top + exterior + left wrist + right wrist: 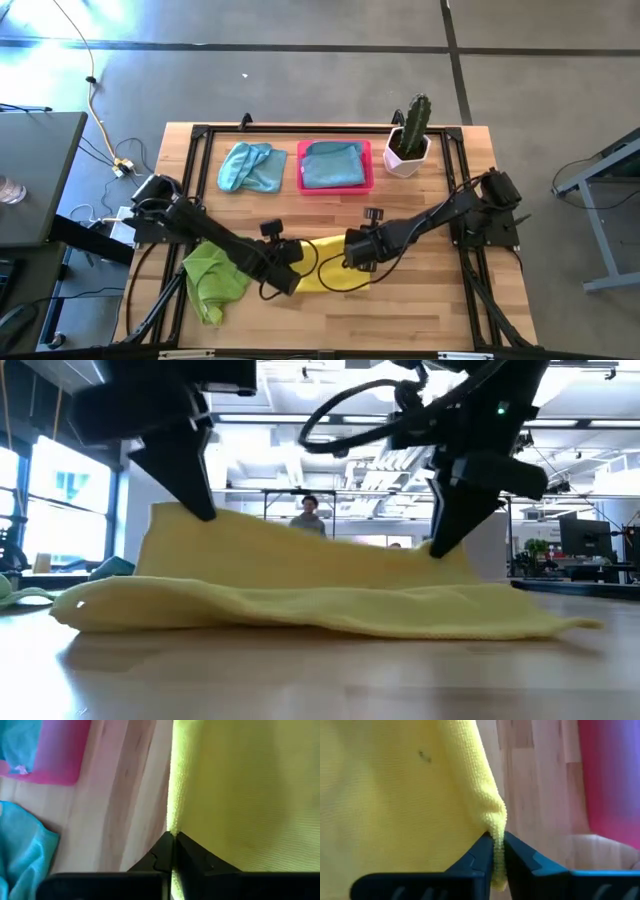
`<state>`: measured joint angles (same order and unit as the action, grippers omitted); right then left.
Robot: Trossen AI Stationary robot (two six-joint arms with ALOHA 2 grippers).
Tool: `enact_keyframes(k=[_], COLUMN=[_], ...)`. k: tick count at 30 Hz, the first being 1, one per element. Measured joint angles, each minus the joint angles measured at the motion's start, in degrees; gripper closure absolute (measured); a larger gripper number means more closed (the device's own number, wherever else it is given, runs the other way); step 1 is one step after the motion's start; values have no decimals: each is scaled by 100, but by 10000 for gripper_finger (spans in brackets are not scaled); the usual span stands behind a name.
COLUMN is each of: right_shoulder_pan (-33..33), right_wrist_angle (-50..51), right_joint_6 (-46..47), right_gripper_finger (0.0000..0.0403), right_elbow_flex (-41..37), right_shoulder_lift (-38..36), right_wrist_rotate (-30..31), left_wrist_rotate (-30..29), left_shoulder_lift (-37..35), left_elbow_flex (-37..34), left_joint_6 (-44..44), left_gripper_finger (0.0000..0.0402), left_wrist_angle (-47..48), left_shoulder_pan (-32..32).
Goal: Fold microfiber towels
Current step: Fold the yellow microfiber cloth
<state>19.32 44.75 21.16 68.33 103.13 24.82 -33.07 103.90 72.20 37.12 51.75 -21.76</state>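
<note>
A yellow microfiber towel (325, 268) lies near the table's front middle, its far edge (300, 545) raised above the part on the wood. My left gripper (205, 512) is shut on that edge's left end. My right gripper (437, 548) is shut on its right end. A lime green towel (212, 277) lies crumpled on the table at the front left. A light blue towel (250, 166) lies at the back, and another light blue one (333, 163) rests in the pink tray (366, 185). My left gripper pinches the yellow towel's raised edge (170, 827) between its two fingers, slanting down from above. The edge is lifted while the towel's lower part (300, 615) stays on the table. My right gripper pinches the bunched edge of the yellow towel (497, 822) between its two fingertips, slanting down from above. That end is held lower than the left one, and the cloth between the two grippers sags a little.
A cactus in a white pot (408, 140) stands at the back right beside the pink tray. Black frame rails (200, 135) run along the table's edges. Bare wood (420, 300) lies at the front right.
</note>
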Motion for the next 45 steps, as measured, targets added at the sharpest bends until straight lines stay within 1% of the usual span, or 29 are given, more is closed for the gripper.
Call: enact_keyframes(k=[5,8,12,14,18,20,22,24,28,32,35,37,41,45], right_shoulder_pan=[-157,-250,-294,-273,-265,-293,-342,-428,-720,-1086,-1323,-1491,-1773,-1923], right_wrist_angle=[54,543,1468,1619,1335,984,323,-555,-1837,-2526,-2646,-2668,-2779,-2724], right_joint_6=[-215,-31,261,290,369,432,434,392,244,-90,-574,-907,-1182,-1264], right_gripper_finger=[297,265,246,246,253,253,253,253,253,253,253,253,253,253], right_elbow_flex=[98,291,614,634,213,-102,-503,-960,-1738,-2071,-2137,-2137,-2137,-2137], right_shoulder_lift=[0,0,-50,-185,-642,-916,-1199,-1401,-1561,-1527,-1523,-1523,-1416,-1311], right_wrist_rotate=[-3,-8,-158,-271,-472,-577,-735,-1016,-1370,-1916,-2104,-2251,-2907,-2968], left_wrist_rotate=[-244,-274,-243,-30,784,1048,1078,1039,1057,1609,1871,1881,1851,1896], left_shoulder_lift=[0,-2,-2,-2,-2,-4,-4,-7,-13,-13,-13,-11,-11,-44], left_elbow_flex=[-24,-24,-24,-25,-24,-24,-24,-24,-128,-348,-574,-711,-882,-1203], left_joint_6=[-474,-819,-932,-1093,-1715,-2014,-2243,-2328,-2336,-2338,-2342,-2416,-2475,-2458], left_gripper_finger=[360,338,318,315,316,317,319,319,319,320,320,321,321,321], left_wrist_angle=[18,203,645,680,438,262,61,-167,-732,-997,-1263,-1437,-1609,-2053], left_shoulder_pan=[182,298,393,387,215,110,26,-1,170,449,655,771,918,898])
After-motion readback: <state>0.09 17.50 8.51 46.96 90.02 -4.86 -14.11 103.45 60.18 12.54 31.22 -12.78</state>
